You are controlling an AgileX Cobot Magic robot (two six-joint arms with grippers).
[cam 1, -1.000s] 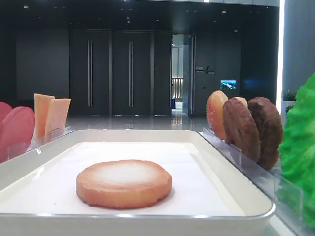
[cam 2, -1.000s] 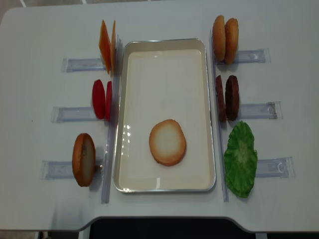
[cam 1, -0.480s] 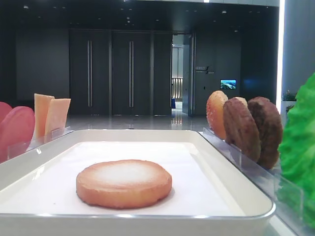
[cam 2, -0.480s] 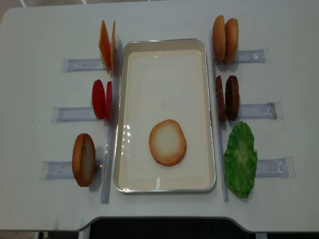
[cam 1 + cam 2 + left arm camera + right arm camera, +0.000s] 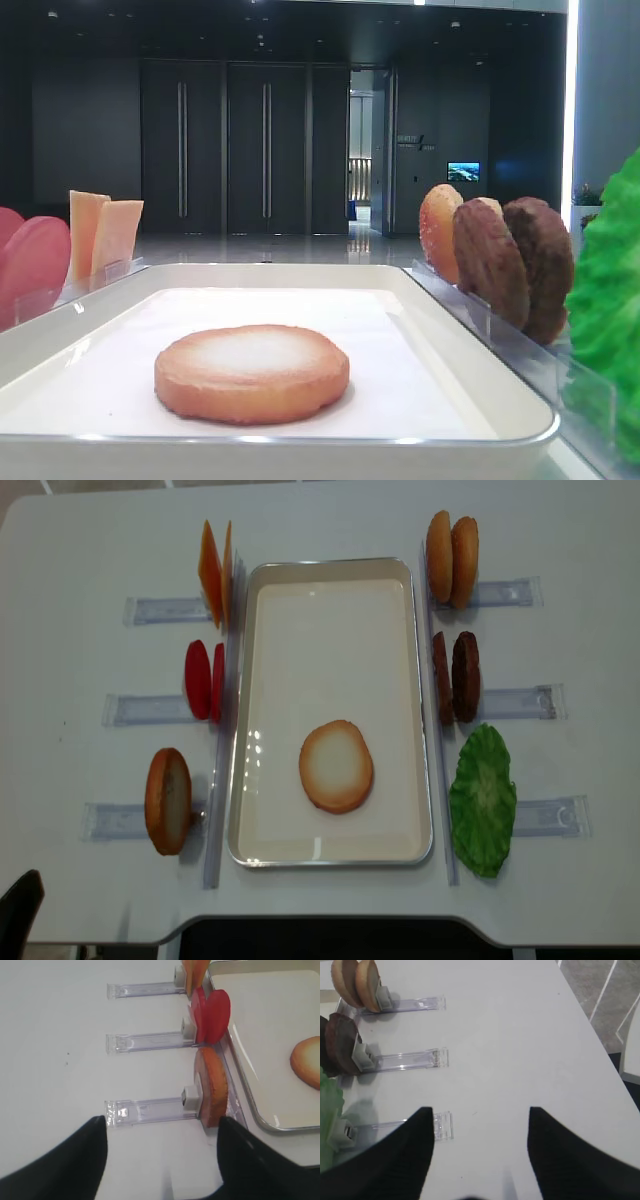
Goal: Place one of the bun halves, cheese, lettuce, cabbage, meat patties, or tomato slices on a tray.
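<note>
One bun half lies pale face up in the white tray; it shows up close in the low view. Another bun half stands on edge in a clear holder left of the tray. My left gripper is open and empty, hovering over bare table just short of that standing bun half; only a dark fingertip shows from above. My right gripper is open and empty over the table, right of the lettuce. Tomato slices, cheese and meat patties stand in holders.
Two more bun halves stand at the far right. Clear plastic holder strips stick outward from each food item on both sides. The table's right edge drops to the floor beside my right gripper.
A dark fingertip of my left gripper has come into the bottom left corner of the overhead view. The food and the tray have not moved.
</note>
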